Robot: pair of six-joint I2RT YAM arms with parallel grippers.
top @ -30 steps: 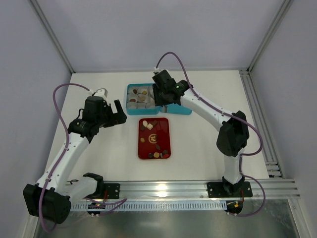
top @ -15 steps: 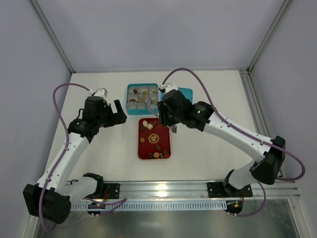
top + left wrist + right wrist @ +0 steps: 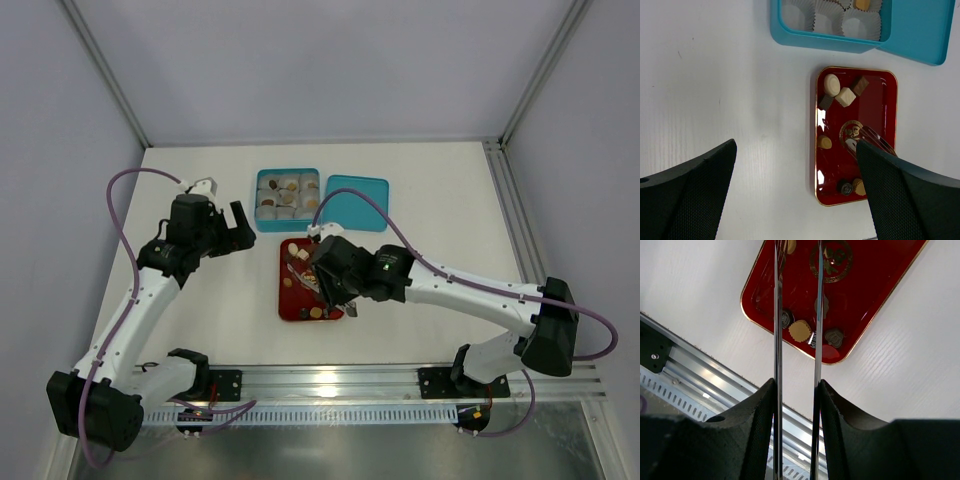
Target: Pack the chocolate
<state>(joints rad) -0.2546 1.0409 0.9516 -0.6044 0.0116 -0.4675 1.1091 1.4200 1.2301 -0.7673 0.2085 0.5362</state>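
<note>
Brown, tan, cream chocolates (image 3: 845,96) lie scattered on red tray (image 3: 882,107).

i log a red tray (image 3: 880,110) on white table (image 3: 715,90); behind it teal box (image 3: 815,44) of paper cups (image 3: 830,22), lid (image 3: 915,30) against its right.

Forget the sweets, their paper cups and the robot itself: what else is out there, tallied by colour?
Teal: 2, the box and its lid.
Red: 1, the tray.
Silver: 1, the tongs in the right fingers.
Total: 4.
</note>
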